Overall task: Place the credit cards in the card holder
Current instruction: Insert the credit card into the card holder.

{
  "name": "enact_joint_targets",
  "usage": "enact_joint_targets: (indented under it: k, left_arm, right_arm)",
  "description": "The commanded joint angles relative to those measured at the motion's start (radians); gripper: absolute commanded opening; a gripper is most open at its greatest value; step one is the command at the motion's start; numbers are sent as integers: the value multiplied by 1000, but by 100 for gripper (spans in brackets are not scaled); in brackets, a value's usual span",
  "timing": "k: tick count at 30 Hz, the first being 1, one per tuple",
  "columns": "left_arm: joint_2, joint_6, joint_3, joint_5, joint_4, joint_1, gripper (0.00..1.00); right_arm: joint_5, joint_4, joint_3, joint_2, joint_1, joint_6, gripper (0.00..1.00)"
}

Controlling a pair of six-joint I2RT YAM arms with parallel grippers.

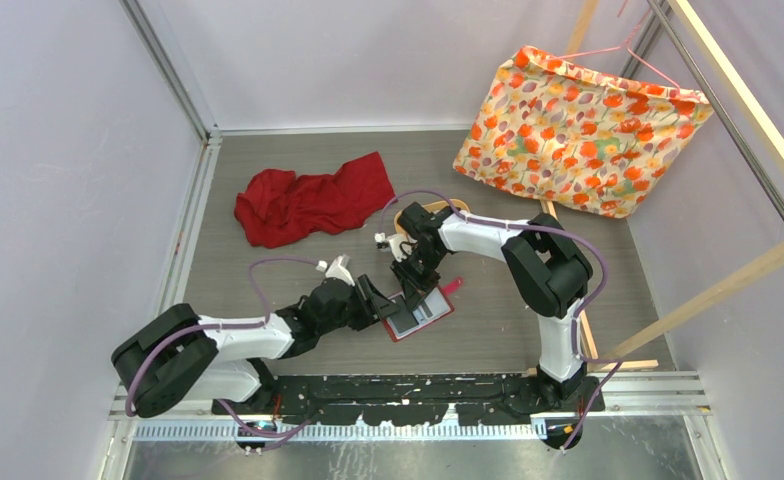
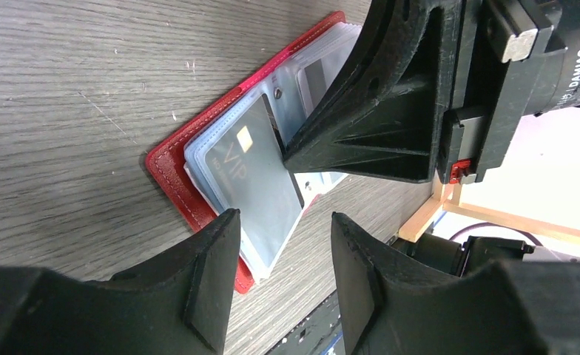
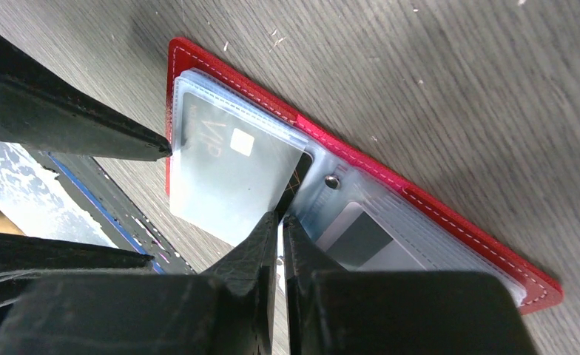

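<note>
Two black fingers of the left gripper fill the foreground, spread apart and holding nothing, poised over one end of the red card holder. Seen from the other wrist, one fingertip sits right at the edge of the clear sleeves, apparently to brace them. The card holder lies open and flat on the grey wood-grain table, between the two arms and close to their bases. The right gripper stands at the fold, its fingers pressed almost together against the inner edge of a grey VIP card. Whether they pinch that edge or merely push it, I cannot tell.

The job looks well under way. The VIP card, with its small chip, shows through cloudy plastic and appears nearly home in a sleeve on the half toward the left arm. A second card, pale with a dark stripe, sits sleeved on the other half, beyond the snap stud. From above I see no loose card on the table, though the right arm hides part of a wooden tray. What seems left is the last nudge. The holder itself is slim, red with pale stitching, its stacked sleeves slightly fanned.
</note>
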Motion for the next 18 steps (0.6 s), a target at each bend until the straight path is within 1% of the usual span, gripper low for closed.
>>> enact_joint_targets:
  k: [1, 7, 18]
  left_arm:
    - [-11, 9, 17, -11, 13, -3, 50]
    - [-52, 19, 10, -29, -32, -3, 51]
    - [-3, 19, 30, -14, -29, -3, 51]
  right_arm:
    - [41, 0, 15, 18, 4, -23, 13]
    - [39, 0, 15, 20, 5, -25, 13]
    - [40, 0, 15, 21, 5, -25, 14]
